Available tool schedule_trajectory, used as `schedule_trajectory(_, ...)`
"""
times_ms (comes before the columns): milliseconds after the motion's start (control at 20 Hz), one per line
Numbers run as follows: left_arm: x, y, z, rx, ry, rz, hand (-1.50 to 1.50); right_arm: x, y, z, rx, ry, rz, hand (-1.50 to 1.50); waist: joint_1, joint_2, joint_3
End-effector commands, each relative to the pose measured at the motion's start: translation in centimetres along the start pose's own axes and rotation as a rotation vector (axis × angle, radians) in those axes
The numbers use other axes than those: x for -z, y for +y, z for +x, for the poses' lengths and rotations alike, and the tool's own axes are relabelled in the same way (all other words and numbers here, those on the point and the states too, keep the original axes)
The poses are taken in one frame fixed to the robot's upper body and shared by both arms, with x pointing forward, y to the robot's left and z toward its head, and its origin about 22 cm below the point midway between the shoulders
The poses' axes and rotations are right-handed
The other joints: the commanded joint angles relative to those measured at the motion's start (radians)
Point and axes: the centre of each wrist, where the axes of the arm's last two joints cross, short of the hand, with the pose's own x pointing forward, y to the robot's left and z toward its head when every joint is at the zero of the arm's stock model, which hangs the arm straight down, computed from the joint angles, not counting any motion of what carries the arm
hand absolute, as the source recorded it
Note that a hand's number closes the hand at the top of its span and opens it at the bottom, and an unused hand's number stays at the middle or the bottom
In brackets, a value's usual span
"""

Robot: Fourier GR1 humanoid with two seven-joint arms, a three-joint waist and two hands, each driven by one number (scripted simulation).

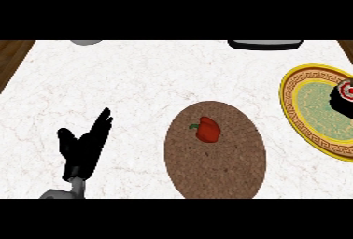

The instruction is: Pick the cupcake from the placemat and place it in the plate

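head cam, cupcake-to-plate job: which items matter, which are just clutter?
Job:
- placemat
- plate
- cupcake, red and white, in the right hand over the plate, cut off at the view's right edge

Lying about:
- red pepper on the placemat
- grey object and dark object at the view's top
- left hand resting open, lower left

Left hand point(81, 151) at lower left, open, fingers straight and pointing up, grey forearm point(74, 186) below.

We see a white, faintly veined counter point(138, 79), a brown woven placemat point(221, 168), a red pepper point(209, 130) with a green stem, at right a yellow-rimmed plate point(314, 107) with an orange key-pattern band and pale green centre, and a black left hand point(81, 154).
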Motion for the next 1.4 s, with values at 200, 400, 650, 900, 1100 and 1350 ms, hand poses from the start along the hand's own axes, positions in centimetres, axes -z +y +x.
schedule_trajectory(200, 0.1, 1.1, -1.8, 0.008, 0.067, -0.021, 0.0, 4.6, -0.6, -5.3, -0.117, 0.204, 0.144, 1.5, 0.013, 0.012, -0.007)
schedule_trajectory(400, 0.5, -0.5, -0.4, 0.002, 0.04, -0.038, 0.0, 3.9, 1.0, -7.3, -0.191, 0.215, 0.321, -1.5, 0.045, 0.022, -0.003)
schedule_trajectory(650, -0.2, -1.4, -2.4, 0.0, 0.061, -0.016, 0.0, 4.4, 1.5, -8.0, -0.01, 0.146, 0.381, -1.5, 0.019, 0.013, -0.003)
schedule_trajectory(900, 0.4, -1.0, -1.8, 0.007, 0.052, -0.005, 0.0, 4.6, 2.2, -7.8, 0.204, 0.096, 0.244, -1.5, 0.012, 0.015, -0.003)
schedule_trajectory(1100, 0.6, -0.3, -1.0, -0.021, 0.053, 0.009, 0.0, 6.1, -0.6, -9.2, 0.325, 0.121, 0.173, -1.5, 0.001, 0.009, -0.004)
schedule_trajectory(1350, -1.0, 1.4, -2.3, -0.01, 0.07, 0.001, 0.0, 6.4, -4.2, -12.0, 0.412, 0.179, 0.198, -1.5, -0.001, 0.006, -0.005)
